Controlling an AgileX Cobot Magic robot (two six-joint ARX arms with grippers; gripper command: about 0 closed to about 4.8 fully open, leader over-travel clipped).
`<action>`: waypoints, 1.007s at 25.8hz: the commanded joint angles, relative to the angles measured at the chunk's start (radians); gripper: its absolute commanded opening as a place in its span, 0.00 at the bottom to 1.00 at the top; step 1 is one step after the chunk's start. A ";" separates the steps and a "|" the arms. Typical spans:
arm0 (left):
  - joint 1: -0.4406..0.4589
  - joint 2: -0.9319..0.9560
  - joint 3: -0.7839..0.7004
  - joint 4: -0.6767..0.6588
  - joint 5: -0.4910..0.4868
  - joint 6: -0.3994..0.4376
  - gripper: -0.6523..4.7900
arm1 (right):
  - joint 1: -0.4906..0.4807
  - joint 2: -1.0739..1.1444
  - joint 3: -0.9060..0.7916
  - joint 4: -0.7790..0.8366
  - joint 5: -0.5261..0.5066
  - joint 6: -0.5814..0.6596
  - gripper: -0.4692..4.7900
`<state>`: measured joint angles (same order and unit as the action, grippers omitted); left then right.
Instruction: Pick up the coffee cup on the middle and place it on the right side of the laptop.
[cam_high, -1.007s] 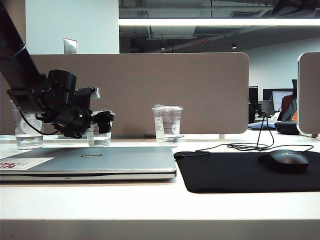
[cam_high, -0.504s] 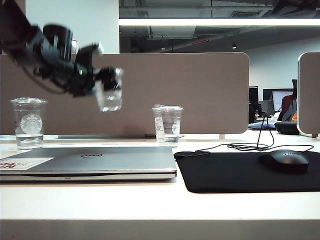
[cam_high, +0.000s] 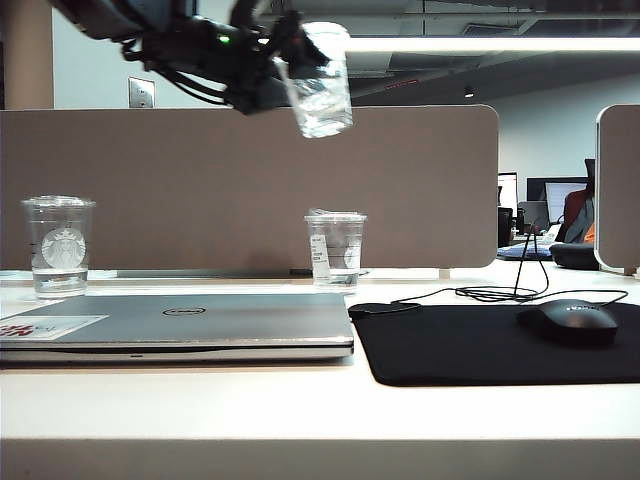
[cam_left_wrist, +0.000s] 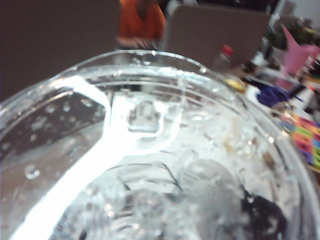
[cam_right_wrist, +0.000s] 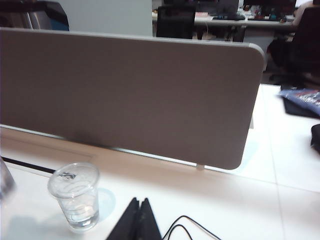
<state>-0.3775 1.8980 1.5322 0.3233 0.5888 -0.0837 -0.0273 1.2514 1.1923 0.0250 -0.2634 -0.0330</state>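
- the left gripper (cam_high: 283, 62) is high in the air at the top middle of the exterior view, above the top edge of the grey partition (cam_high: 420, 190), its jaws clamped on the coffee cup (cam_high: 318, 80).
- the coffee cup hangs tilted just to the right of that gripper, well clear of the desk (cam_high: 300, 410), with a little clear liquid in its lower end.
- in the left wrist view the cup's clear lid and rim (cam_left_wrist: 150, 125) fill nearly the whole picture, right against the camera; the gripper's fingers cannot be made out there.
- far below the left gripper, the laptop (cam_high: 180, 325) lies closed and flat on the desk, with a white sticker with red marks (cam_high: 45, 327) on its lid.
- below and to the left of the gripper a clear cup with a round white logo (cam_high: 58, 245) stands behind the laptop.
- almost straight below the held cup, a clear cup with a white label (cam_high: 335, 250) stands upright by the partition.
- below and to the right lie a black mouse pad (cam_high: 480, 350), a black mouse (cam_high: 568, 322) on it, and a black cable (cam_high: 480, 293).
- the right gripper (cam_right_wrist: 139, 220) shows as two dark fingertips pressed together, closed on nothing, above the desk just beside the labelled cup (cam_right_wrist: 76, 195).
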 joint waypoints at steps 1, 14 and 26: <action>-0.082 -0.007 0.002 -0.127 -0.074 0.029 0.79 | 0.001 -0.061 0.007 -0.027 0.003 -0.020 0.08; -0.313 0.000 -0.322 0.119 -0.300 0.038 0.85 | 0.002 -0.232 0.006 -0.167 0.089 -0.109 0.08; -0.353 0.138 -0.419 0.328 -0.418 -0.080 0.88 | 0.055 -0.240 0.003 -0.217 0.114 -0.159 0.08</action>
<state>-0.7254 2.0388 1.1114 0.6178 0.1734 -0.1558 0.0250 1.0157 1.1915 -0.2085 -0.1638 -0.1852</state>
